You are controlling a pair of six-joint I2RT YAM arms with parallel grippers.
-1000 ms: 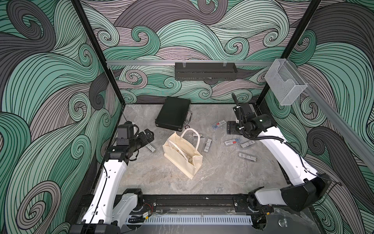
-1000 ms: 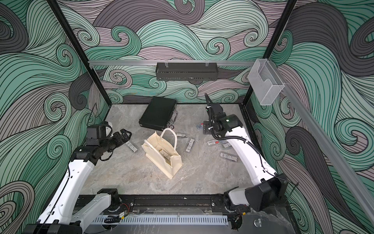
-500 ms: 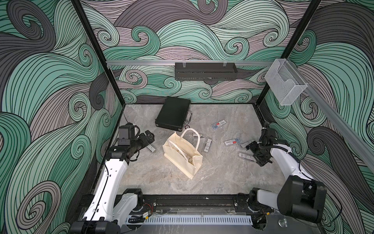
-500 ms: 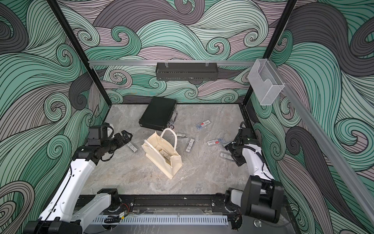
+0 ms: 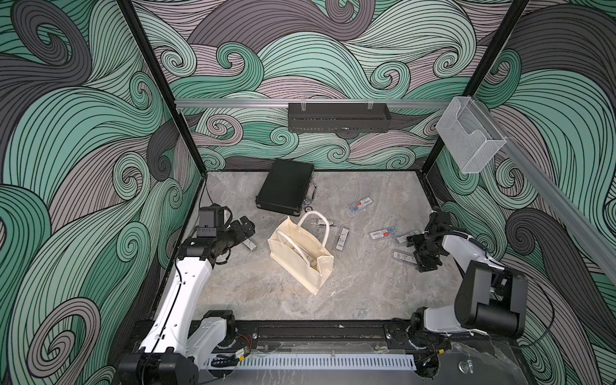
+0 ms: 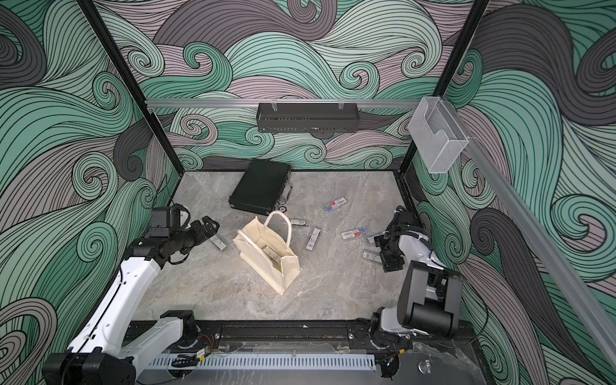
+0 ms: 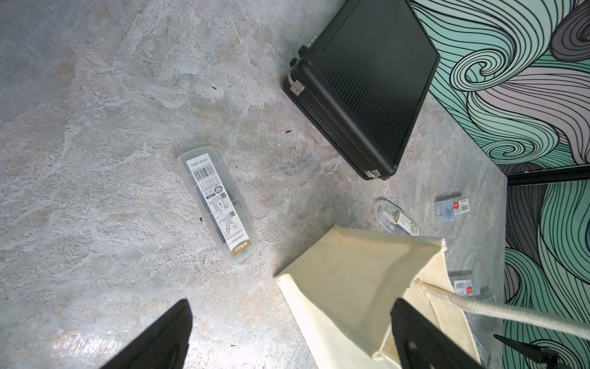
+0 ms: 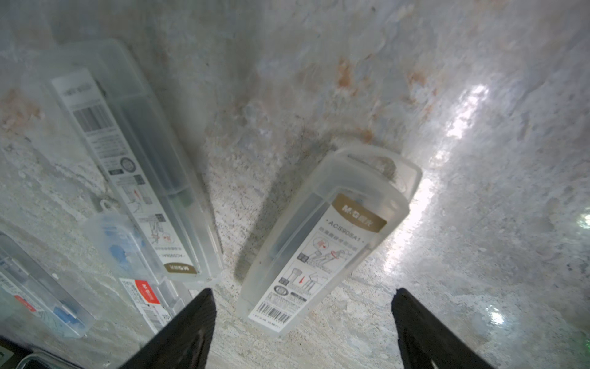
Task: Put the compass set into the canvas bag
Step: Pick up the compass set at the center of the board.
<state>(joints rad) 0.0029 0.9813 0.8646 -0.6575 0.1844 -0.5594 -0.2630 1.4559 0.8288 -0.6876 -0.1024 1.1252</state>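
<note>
Right gripper point(image 5: 420, 255), in a top view, hovers with its jaws spread over a compass set point(image 5: 404, 256) flat on the counter point(image 5: 366, 293), well apart from the canvas bag point(image 5: 300, 258), long axis aimed roughly at it. Left wrist view: left gripper point(image 7: 292, 338), also spread, just beside the bag point(image 7: 351, 281). Right wrist view: this compass set point(image 8: 322, 242), probably light, stiff and slick, runs lengthwise ahead between the fingers point(image 8: 191, 326); pinch across its narrow width.

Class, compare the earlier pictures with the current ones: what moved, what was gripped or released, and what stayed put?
The right gripper drew back from the table's far middle towards its own side and now hangs open over a clear compass case. Nothing was gripped or released. The left gripper, open, the canvas bag, the black briefcase and the other cases stayed put.
</note>
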